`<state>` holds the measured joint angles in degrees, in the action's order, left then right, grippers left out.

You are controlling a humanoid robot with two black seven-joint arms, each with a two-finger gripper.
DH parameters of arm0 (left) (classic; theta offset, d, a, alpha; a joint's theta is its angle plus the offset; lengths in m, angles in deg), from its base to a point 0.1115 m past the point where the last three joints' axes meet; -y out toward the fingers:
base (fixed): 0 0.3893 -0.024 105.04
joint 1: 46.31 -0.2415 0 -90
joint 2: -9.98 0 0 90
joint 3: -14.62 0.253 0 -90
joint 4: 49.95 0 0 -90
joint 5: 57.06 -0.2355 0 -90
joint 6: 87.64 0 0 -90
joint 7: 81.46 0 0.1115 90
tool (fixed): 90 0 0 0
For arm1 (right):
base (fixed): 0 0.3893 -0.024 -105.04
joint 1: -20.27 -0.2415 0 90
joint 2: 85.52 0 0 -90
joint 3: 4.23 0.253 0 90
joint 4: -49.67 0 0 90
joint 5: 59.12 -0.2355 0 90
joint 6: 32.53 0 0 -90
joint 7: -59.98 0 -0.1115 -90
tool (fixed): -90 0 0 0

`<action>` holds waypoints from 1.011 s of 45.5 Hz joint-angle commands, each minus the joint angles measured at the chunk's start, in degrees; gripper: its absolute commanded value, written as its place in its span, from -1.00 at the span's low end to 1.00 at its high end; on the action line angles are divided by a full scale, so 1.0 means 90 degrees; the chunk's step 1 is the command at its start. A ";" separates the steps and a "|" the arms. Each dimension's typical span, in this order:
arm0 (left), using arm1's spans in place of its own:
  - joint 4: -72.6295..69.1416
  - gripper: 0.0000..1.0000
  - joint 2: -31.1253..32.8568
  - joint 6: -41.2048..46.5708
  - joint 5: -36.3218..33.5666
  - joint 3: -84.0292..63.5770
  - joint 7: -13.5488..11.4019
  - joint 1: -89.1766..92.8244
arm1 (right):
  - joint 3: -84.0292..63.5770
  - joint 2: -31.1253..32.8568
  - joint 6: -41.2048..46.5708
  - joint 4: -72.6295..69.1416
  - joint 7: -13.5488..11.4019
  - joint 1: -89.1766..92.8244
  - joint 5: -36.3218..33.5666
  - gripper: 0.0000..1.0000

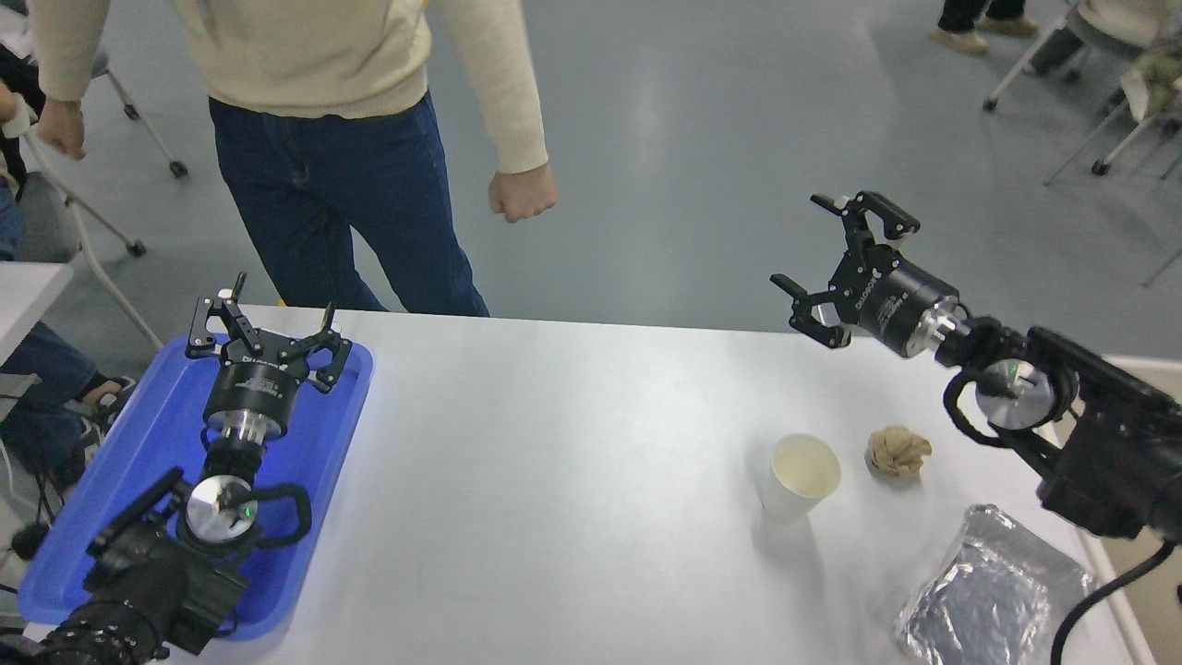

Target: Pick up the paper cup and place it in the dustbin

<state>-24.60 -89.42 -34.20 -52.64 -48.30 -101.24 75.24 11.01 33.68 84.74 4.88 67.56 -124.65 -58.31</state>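
The white paper cup (800, 478) stands upright on the white table (572, 443), right of centre, its cream inside showing. My right gripper (802, 242) is open and empty, held high above the table's far right edge, well beyond the cup and apart from it. The beige dustbin (1165, 619) shows only as a strip at the right edge, mostly hidden behind my right arm. My left gripper (266, 312) is open and parked over the blue tray (332, 434) at the lower left.
A crumpled tan paper ball (898, 452) lies just right of the cup. A crinkled foil pouch (993, 591) lies at the near right. A person stands at the far side, one hand (522, 194) hanging above the table edge. Chairs stand on the floor beyond.
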 commanded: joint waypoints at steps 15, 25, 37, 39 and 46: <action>0.0006 1.00 -0.0010 -0.0010 -0.0003 0.0000 0.0010 0.0001 | -0.5129 0.0984 0.0037 -0.1781 -0.0002 -0.3320 0.1588 1.00; 0.0006 1.00 -0.0010 -0.0010 -0.0003 0.0000 0.0010 0.0001 | -0.6751 0.0984 0.0046 -0.2552 0.0007 -0.4502 0.2029 1.00; 0.0006 1.00 -0.0010 -0.0020 -0.0003 0.0000 0.0010 0.0001 | -0.8626 0.0847 0.0056 -0.3909 0.0027 -0.6210 0.2400 1.00; 0.0006 1.00 -0.0010 -0.0020 -0.0003 0.0000 0.0010 0.0001 | -0.8860 0.0828 0.0056 -0.4095 0.0027 -0.6474 0.2400 1.00; 0.0006 1.00 -0.0010 -0.0020 -0.0003 0.0000 0.0010 0.0001 | -0.9515 0.0730 0.0290 -0.4720 0.0027 -0.7382 0.2400 1.00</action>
<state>-24.55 -89.51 -34.38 -52.67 -48.31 -101.15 75.24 -62.79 41.19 85.43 -28.08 67.75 -177.87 -38.10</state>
